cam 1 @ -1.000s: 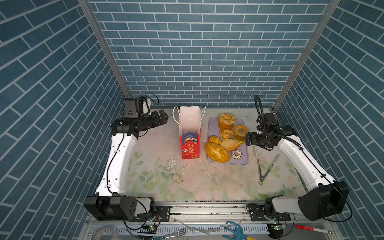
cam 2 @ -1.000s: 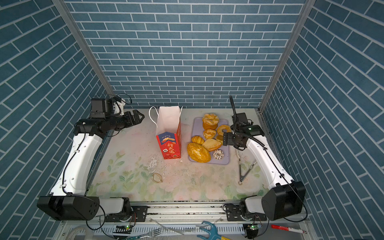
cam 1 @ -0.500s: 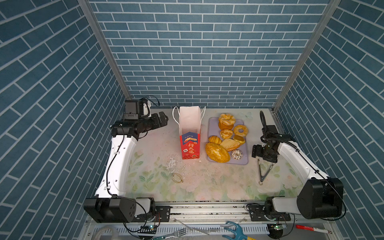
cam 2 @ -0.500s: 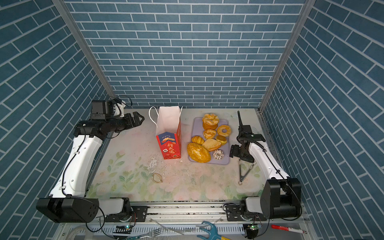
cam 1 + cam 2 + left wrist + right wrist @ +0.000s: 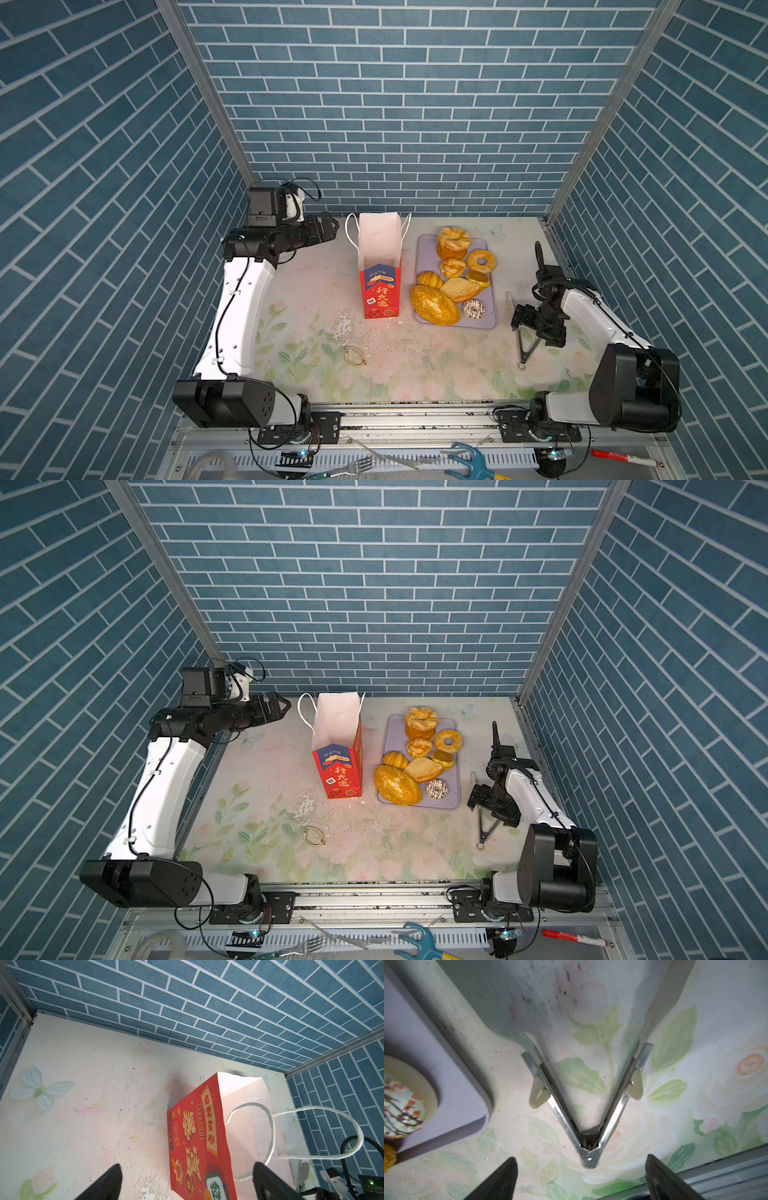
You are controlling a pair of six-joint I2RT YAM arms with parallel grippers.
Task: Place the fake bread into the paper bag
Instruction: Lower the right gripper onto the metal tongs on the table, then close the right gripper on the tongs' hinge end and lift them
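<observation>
Both top views are showing the fake bread [image 5: 434, 304] lying on the lilac tray [image 5: 426, 253], just beside the upright paper bag [image 5: 379, 291]. The right gripper [image 5: 579, 1162], over the metal tongs [image 5: 588, 1126], and the left gripper [image 5: 332, 226] are gaping wide, empty. Squeezing those sprung arms off-centre could send them skidding.

The left arm [image 5: 245, 299] rises from its base, forearm level and stretched forward; the left gripper [image 5: 330, 227] has its jaws spread wide, empty. The right arm [image 5: 590, 311] folds low, wrist bent down; the right gripper [image 5: 536, 326] points downward, jaws apart, holding nothing.
</observation>
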